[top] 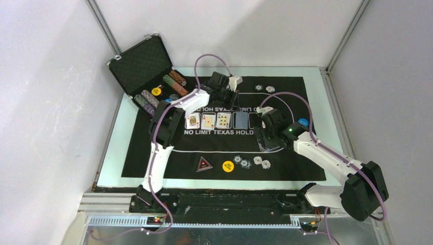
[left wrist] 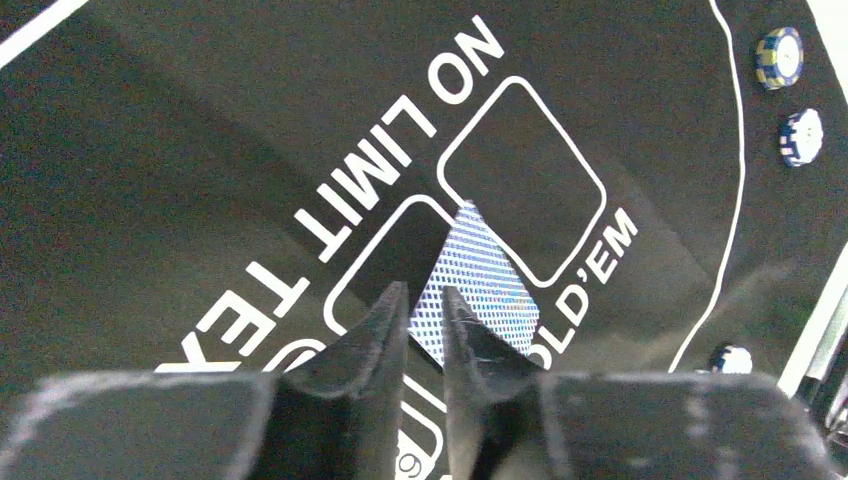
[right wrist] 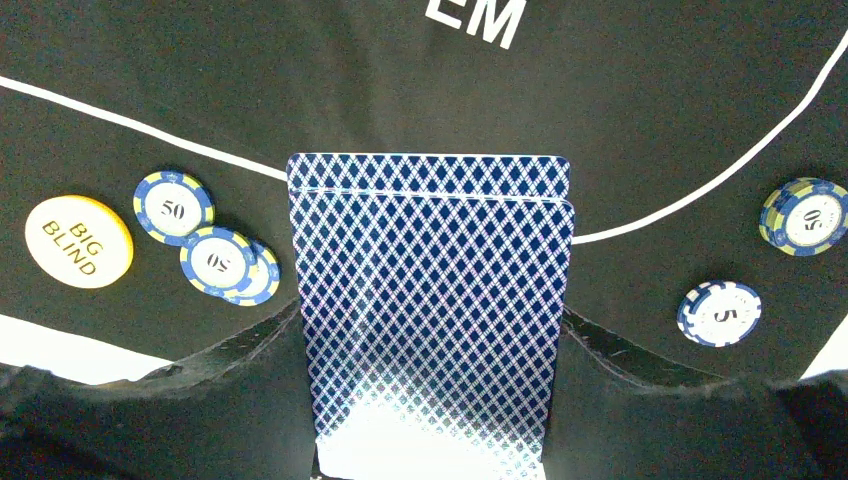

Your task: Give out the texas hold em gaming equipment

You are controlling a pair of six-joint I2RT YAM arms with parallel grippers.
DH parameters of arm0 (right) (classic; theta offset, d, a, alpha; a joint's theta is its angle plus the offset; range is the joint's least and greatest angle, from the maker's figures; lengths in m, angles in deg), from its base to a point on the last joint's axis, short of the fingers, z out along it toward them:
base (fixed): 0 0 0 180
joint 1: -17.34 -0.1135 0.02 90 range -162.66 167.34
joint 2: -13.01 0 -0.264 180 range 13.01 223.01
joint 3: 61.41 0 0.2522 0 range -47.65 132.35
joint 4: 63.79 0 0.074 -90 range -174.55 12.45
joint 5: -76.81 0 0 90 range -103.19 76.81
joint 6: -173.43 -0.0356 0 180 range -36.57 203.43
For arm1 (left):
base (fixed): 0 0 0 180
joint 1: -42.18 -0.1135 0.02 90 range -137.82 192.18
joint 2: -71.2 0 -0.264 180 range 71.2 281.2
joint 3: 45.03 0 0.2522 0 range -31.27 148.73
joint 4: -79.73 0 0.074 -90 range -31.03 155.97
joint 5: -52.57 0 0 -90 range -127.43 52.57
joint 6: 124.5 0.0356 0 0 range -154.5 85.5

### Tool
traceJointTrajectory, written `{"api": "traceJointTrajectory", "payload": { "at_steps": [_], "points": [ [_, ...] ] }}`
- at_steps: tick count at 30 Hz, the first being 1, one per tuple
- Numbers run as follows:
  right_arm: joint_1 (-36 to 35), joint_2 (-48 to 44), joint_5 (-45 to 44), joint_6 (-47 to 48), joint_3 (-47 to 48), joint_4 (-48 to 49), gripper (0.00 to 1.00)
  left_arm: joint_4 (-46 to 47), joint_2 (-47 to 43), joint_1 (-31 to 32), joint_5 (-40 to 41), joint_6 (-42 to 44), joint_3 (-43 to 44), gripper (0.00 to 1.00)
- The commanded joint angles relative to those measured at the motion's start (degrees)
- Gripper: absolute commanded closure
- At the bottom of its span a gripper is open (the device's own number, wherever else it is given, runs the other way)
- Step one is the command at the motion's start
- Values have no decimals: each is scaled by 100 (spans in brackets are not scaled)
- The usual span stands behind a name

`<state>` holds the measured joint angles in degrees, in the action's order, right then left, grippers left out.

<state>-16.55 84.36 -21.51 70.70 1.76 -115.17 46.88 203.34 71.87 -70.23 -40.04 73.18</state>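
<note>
Left gripper [left wrist: 420, 300]: fingers nearly together, single blue-backed card [left wrist: 482, 280] just past the tips; whether it is pinched, I cannot tell.
Right gripper [top: 267, 132]: clamped on paired blue-backed cards [right wrist: 435, 300], long axis running straight ahead.
Empty card outline [left wrist: 522, 180]: ahead of the left fingers.
Case [top: 137, 64]: open, holding chip rows [top: 176, 81] and a yellow disc [top: 157, 92].

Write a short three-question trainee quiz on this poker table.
1. True or false: the right tool holds blue-backed cards.
2. How many face-up cards lie on the mat?
3. The yellow disc in the right wrist view reads: A) DEALER, B) BIG BLIND, C) SMALL BLIND.
Key: 1 true; 2 three; 3 B.
</note>
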Motion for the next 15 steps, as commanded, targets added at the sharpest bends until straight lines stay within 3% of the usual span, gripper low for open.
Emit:
{"api": "traceJointTrajectory", "payload": {
  "at_steps": [1,4,9,11,14,15],
  "points": [
    [24,-148,-22,-54,34,204,100,-128,10,-25,257,157,355,71],
    [30,-143,-26,-56,34,203,100,-209,-13,-25,405,218,387,62],
    [20,-138,-21,-54,30,197,100,-241,-100,-33,788,221,409,55],
    [20,-139,-32,-62,33,195,100,-240,-165,-34,938,197,402,46],
    [26,-135,-31,-63,27,194,100,-215,-315,-34,1156,108,356,7],
    [29,-133,-35,-63,31,194,100,-177,-353,-34,1246,72,291,4]
  ]
}}
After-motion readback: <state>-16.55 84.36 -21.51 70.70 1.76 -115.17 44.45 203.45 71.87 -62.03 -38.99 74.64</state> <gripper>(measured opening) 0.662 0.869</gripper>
